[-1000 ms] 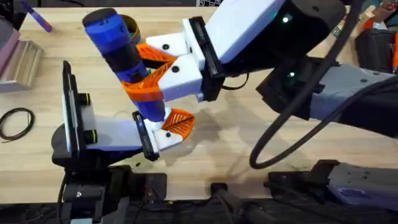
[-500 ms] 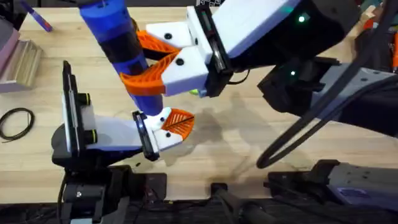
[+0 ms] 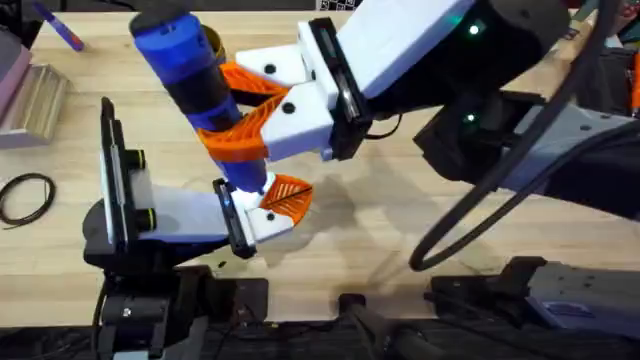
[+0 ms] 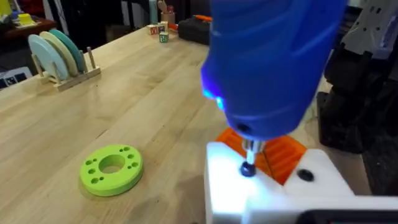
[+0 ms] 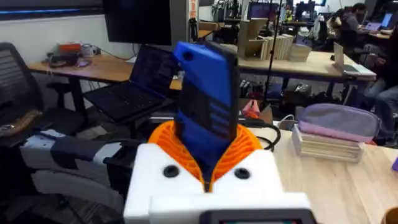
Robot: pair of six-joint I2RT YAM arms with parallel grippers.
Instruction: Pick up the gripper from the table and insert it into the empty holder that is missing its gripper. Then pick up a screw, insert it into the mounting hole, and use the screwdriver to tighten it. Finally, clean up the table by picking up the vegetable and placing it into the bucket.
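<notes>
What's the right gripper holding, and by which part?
The screwdriver, clamped around its blue-and-black body by the right gripper; the tip stays free, down on the white holder.

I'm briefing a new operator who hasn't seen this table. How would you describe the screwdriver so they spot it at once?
Start at the right gripper, the big white one with orange pads reaching over the wooden table. Clamped between those pads stands the screwdriver, a fat blue pen-shaped tool, tip down on the holder. It is the one blue, upright thing there.

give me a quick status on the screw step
Right gripper shut on the screwdriver. Tip on the screw in the holder, orange gripper seated. Lime-green disc lies clear.
</notes>
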